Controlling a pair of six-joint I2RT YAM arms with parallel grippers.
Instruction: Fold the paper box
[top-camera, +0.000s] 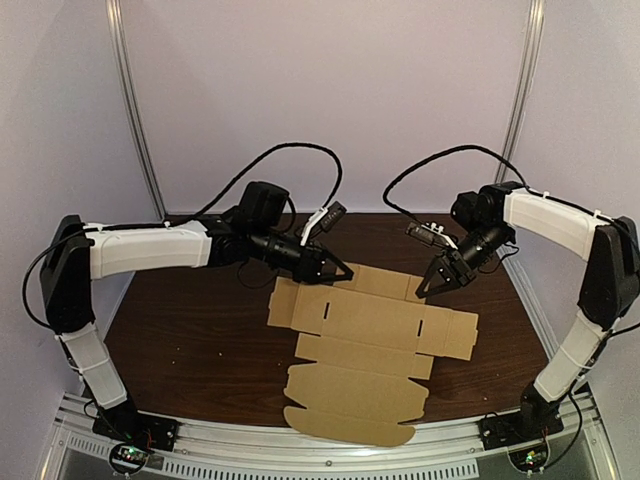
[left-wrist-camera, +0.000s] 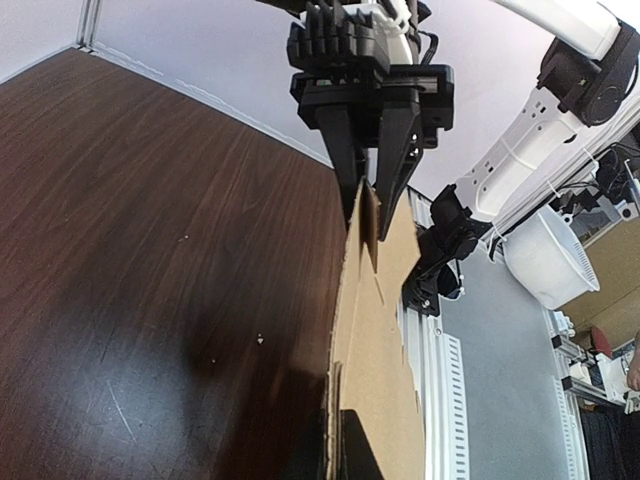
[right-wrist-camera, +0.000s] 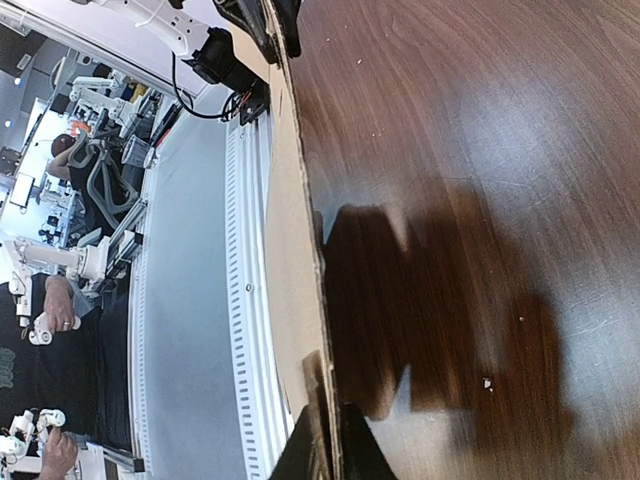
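Here we are at the table: the flat brown cardboard box blank is held unfolded above the dark brown wooden table, its slotted panels spread out in the middle. Its rounded near flap hangs out over the grey metal rail at the front edge.

2 arms are in on it, both at the far side of the sheet. The left gripper is at the blank's far left corner, fingers drawn in to a point on the cardboard. In the right wrist view there is black on either side of the sheet's edge up top, so it has that corner pinched.

Over on the other side, the right gripper meets the far right edge. The left wrist view shows it head on, its 2 black fingers straddling the thin cardboard edge and pressed against it. Its own camera agrees, with a dark finger on each side of the sheet at the bottom of the frame.

From both wrist views the blank reads edge-on, a thin brown line running between the 2 grippers.
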